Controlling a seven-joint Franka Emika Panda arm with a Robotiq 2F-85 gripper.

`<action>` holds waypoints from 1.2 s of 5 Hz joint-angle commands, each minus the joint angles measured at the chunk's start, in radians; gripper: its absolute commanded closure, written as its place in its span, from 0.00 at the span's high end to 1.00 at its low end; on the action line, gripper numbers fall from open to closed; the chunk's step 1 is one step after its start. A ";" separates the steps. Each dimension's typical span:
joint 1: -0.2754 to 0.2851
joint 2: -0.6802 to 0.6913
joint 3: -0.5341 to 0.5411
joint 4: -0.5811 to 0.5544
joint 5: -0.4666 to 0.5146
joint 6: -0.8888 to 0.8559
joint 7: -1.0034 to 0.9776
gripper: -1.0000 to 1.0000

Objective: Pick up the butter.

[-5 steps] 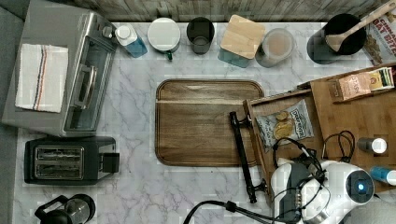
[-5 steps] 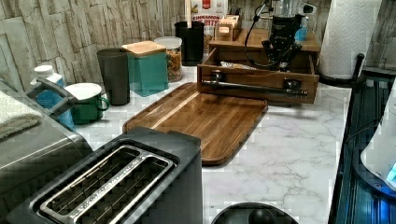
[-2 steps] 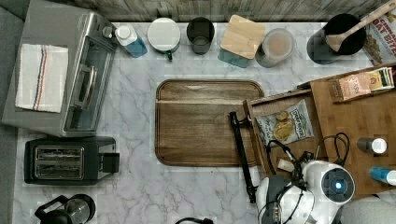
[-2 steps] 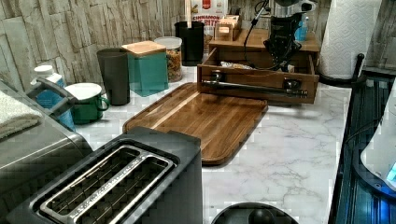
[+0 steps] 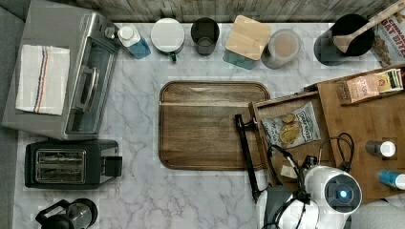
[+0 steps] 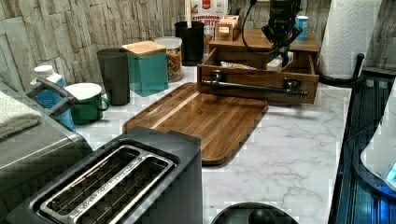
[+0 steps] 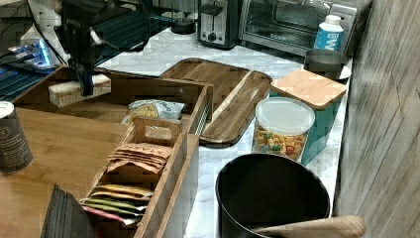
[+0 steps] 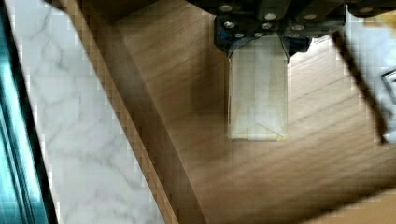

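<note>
The butter (image 8: 258, 95) is a pale cream wrapped stick, and my gripper (image 8: 258, 49) is shut on its end. In the right view the butter (image 7: 67, 91) hangs level with the open drawer's rim, clear of the drawer floor, with the gripper (image 7: 87, 85) holding it from above. The left view shows the butter (image 6: 278, 63) under the gripper (image 6: 283, 55) at the left view's right end of the drawer. From above, a corner of the butter (image 5: 288, 171) peeks out beside the arm's white wrist.
The open wooden drawer (image 5: 259, 139) has a black handle (image 5: 244, 151) and holds a snack bag (image 5: 291, 127). A wooden tray (image 5: 210, 126) lies beside it. Canisters (image 5: 246, 40) line the back wall. A toaster (image 5: 70, 162) and toaster oven (image 5: 86, 78) stand at the top view's left.
The gripper has risen a little with the butter held in it. In the top view the arm stayed nearly in place over the drawer.
</note>
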 commanded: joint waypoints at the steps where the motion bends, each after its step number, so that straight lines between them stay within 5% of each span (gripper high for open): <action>1: 0.033 -0.262 0.124 0.132 -0.065 -0.221 0.063 0.00; 2: 0.107 -0.362 0.172 0.123 0.013 -0.242 -0.018 0.00; 4: 0.268 -0.381 0.150 0.292 0.281 -0.442 -0.010 0.00; 6: 0.312 -0.304 0.172 0.472 0.260 -0.624 0.013 0.00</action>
